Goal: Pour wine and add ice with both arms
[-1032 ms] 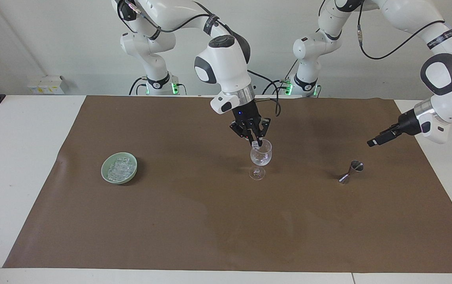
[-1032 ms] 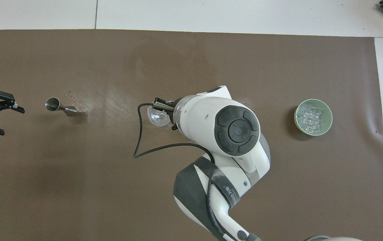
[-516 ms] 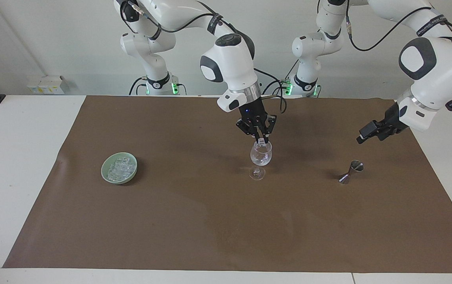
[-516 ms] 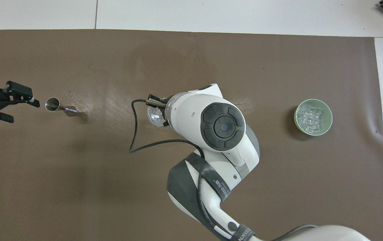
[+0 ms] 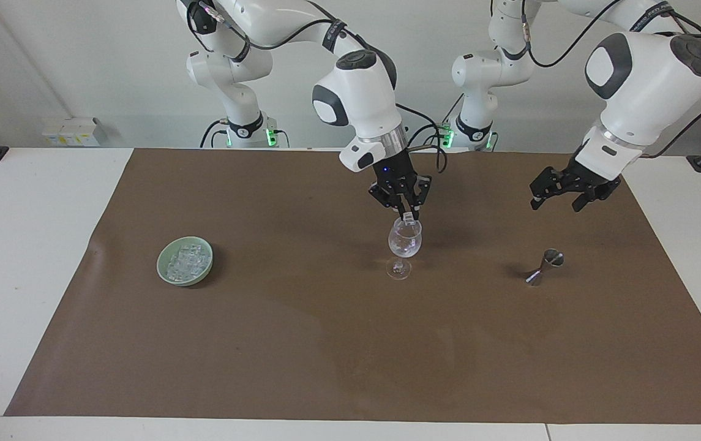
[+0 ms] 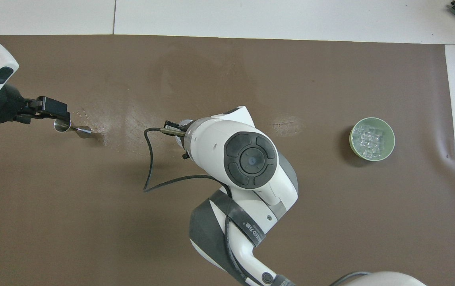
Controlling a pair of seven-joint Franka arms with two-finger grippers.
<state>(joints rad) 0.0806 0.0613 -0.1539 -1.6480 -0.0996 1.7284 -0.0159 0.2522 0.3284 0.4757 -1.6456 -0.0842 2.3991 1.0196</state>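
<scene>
The right tool (image 5: 408,216), closed on a small clear ice cube (image 5: 408,218), is hovering at the mouth of the clear stemmed wine glass (image 5: 404,244), so the drop looks imminent. The left tool (image 5: 561,195), open, has swung in over the small steel jigger (image 5: 544,266). The pale green dish of ice (image 5: 185,261) sits at the glass's nine o'clock in the facing view.
</scene>
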